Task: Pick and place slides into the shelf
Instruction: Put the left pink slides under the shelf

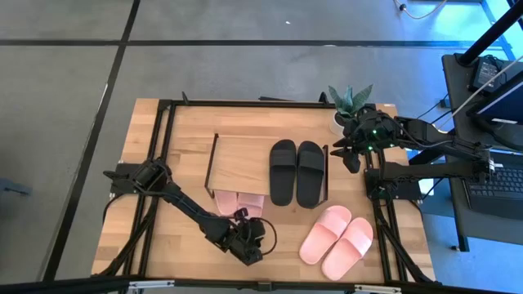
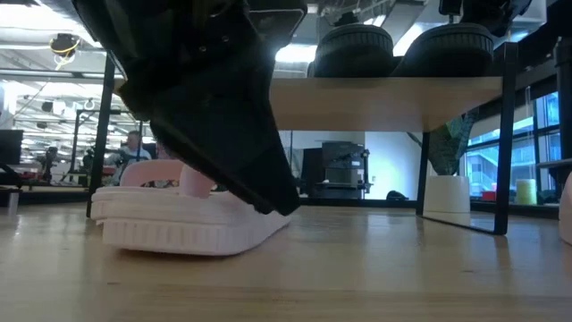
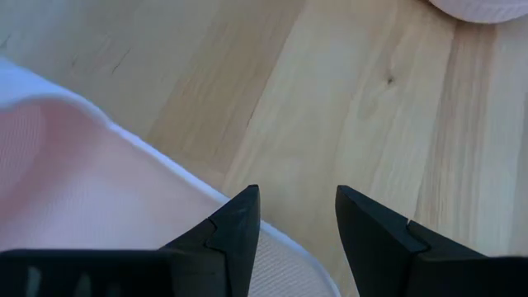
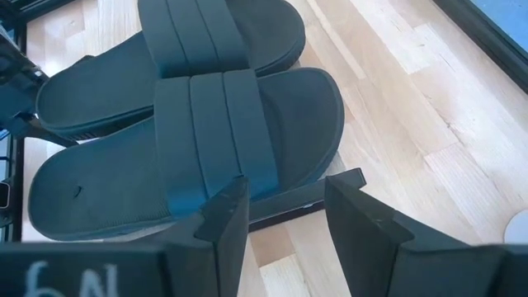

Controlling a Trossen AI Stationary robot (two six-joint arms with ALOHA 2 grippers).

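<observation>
**Slides: one pink pair being tucked under the shelf, another pair waiting**

Left gripper (image 1: 248, 245) low over the near edge of the table (image 1: 147, 237), fingers (image 3: 235, 227) parted narrowly and empty, tips right at the rim of a pink slide (image 3: 99, 198) without closing on it. Just beyond, a pink pair (image 1: 239, 201) lying half under the near edge of the shelf (image 1: 245, 155), heels poking out toward the near side. From the low view, same pink sole (image 2: 188, 224) flat on the table below the wooden board (image 2: 384, 89), dark arm looming over it.

Right gripper (image 1: 350, 155) hovering just right of the shelf, fingers (image 4: 223, 219) also open and holding nothing, aimed at the black pair (image 1: 297, 171) sitting on top of the board. Black pair apparently placed already. Second pink pair (image 1: 337, 241) loose on the table, near right, well apart from the shelf. Potted plant (image 1: 350, 104) at the far right corner.

Step in hand, by the look of it: finishing the lower pink pair, either nudging it deeper or letting go. Next move likely calls for a lift clear of the sole, then a reach right to the loose pink pair, gripping across a strap or an edge, one slide at a time.
</observation>
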